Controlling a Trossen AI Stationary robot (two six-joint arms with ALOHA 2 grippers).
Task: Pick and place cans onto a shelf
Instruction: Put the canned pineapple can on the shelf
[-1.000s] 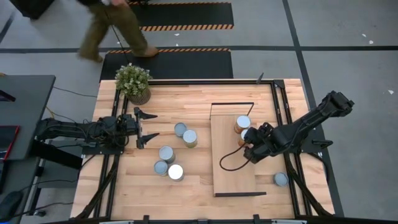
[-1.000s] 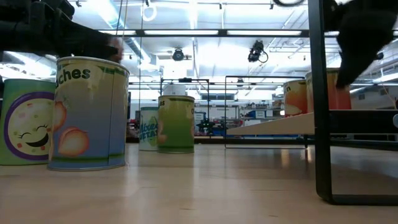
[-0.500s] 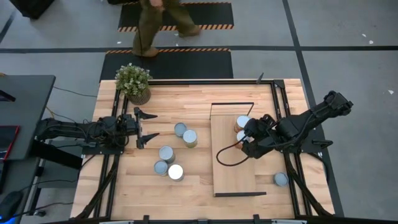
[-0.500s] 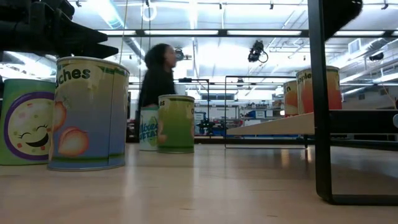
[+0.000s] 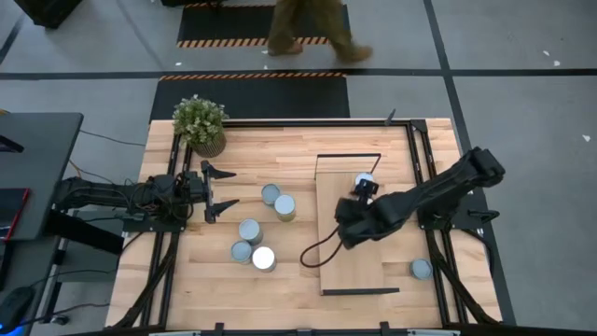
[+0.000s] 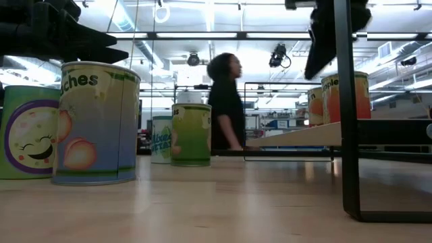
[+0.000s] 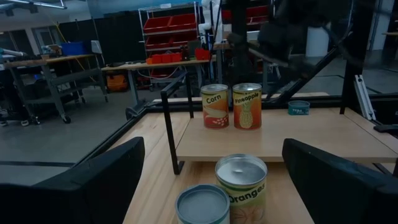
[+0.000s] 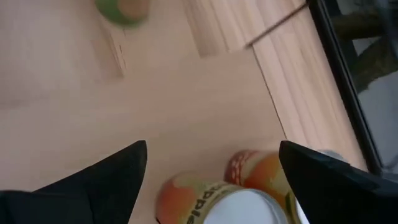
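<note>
The long light-wood shelf with thin black metal ends [image 5: 353, 266] lies on the right part of the big wooden table [image 5: 187, 280]. Two small round tin cans stand side by side on it, at its far end. One label says Corn [image 7: 214, 106] and the other says Pineapple [image 7: 247, 106]. From above, only one shiny top [image 5: 364, 179] shows, because the right arm covers the other.

Five more cans stand on the table to the left of the shelf. Two touch each other [image 5: 270, 194] [image 5: 284, 206], and three sit close together nearer the front [image 5: 249, 231] [image 5: 242, 250] [image 5: 263, 259]. One low, flat tin [image 5: 422, 269] sits alone, right of the shelf. That makes eight tins.

The right gripper [image 8: 211, 149] hangs over the shelf. Its two dark fingers are spread wide and hold nothing.

The left gripper [image 5: 222, 189] waits at the left side of the table. It is spread wide too, with nothing in it.

One small green plant in a pot [image 5: 201, 123] stands at the far left corner. One person [image 5: 308, 23] walks past beyond the table.
</note>
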